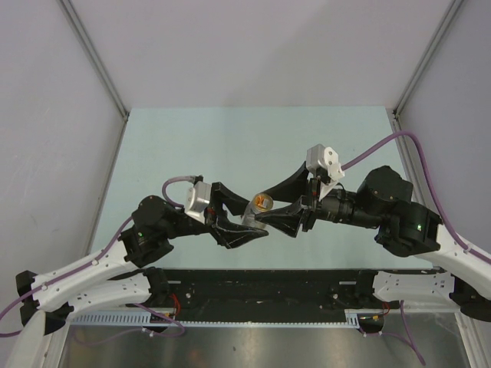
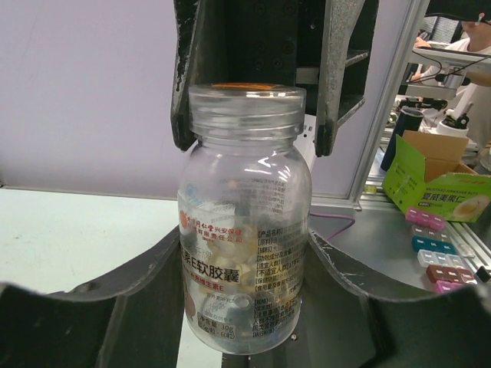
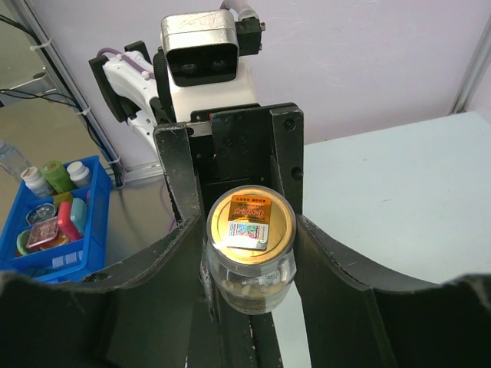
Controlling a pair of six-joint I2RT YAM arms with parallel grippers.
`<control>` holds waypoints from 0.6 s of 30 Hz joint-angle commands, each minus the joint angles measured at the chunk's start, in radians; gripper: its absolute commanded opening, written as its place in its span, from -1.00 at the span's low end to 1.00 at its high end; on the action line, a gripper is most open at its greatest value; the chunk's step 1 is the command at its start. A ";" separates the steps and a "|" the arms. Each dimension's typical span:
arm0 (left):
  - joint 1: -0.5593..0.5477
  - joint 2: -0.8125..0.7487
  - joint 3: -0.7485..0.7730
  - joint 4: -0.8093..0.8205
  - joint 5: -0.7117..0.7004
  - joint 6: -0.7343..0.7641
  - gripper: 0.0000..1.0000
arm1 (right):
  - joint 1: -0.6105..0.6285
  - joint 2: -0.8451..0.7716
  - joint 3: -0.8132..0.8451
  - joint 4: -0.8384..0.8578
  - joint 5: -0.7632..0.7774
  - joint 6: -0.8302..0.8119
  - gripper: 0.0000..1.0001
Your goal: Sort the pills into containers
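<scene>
A small clear round bottle (image 2: pixel 244 230) with a printed label and a gold foil seal (image 3: pixel 250 222) over its mouth is held in the air between both arms. It has a clear cap on. Pale pills (image 2: pixel 230 253) lie inside it. My left gripper (image 2: pixel 245 264) is shut on the bottle's body. My right gripper (image 3: pixel 250 230) closes on the bottle's neck from the other side, and its fingers (image 2: pixel 184 115) flank the neck. In the top view the bottle (image 1: pixel 259 204) sits between the two grippers. No loose pills and no pill box show on the table.
Beyond the table's right frame, several small coloured pill boxes (image 2: pixel 439 253) and a green carton (image 2: pixel 437 184) lie on a grey bench. A blue bin (image 3: pixel 54 218) with small bottles stands off the table. The pale green table top (image 1: pixel 253 146) lies below.
</scene>
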 commanded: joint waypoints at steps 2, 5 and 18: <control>0.005 -0.009 -0.009 0.044 -0.008 -0.019 -0.99 | 0.005 0.001 0.004 0.061 -0.036 0.016 0.09; 0.005 -0.009 -0.009 0.044 -0.008 -0.019 -0.99 | 0.005 0.002 0.004 0.067 -0.041 0.018 0.09; 0.006 -0.009 -0.006 0.044 -0.028 -0.021 -0.99 | 0.007 0.010 0.004 0.056 -0.047 0.019 -0.17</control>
